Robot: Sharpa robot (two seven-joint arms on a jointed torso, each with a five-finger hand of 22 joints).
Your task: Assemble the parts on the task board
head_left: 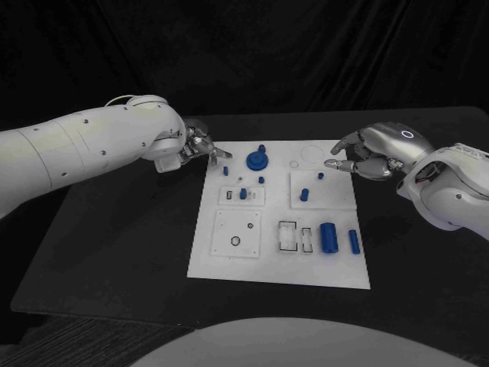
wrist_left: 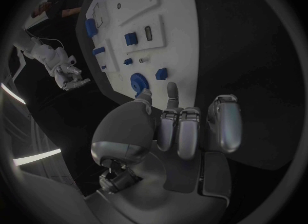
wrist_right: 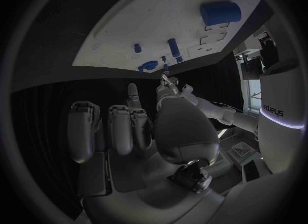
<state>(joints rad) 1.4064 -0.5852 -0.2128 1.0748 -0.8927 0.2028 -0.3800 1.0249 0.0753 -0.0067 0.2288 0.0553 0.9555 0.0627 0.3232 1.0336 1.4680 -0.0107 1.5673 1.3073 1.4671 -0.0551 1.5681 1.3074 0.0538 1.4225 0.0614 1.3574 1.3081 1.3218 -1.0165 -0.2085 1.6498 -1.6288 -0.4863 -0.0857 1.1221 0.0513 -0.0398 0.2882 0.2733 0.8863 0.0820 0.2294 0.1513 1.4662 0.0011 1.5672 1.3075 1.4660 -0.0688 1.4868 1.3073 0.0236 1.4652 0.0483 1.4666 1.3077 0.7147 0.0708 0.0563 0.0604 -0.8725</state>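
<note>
Overhead, the white task board (head_left: 231, 260) lay mid-counter (head_left: 112, 245), blue parts (head_left: 328, 237) scattered on it. Beside the board's far-left corner, the left hand (head_left: 192, 147) hovered, fingers curled, empty. At its far-right corner, the right hand (head_left: 368, 157) was likewise curled, holding nothing.

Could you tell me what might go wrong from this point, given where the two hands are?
1. The left hand hovers at the task board's far left corner, close to the blue round part; a careless reach could knock it.
2. The right hand sits over the board's far right edge and might shift the board.
</note>
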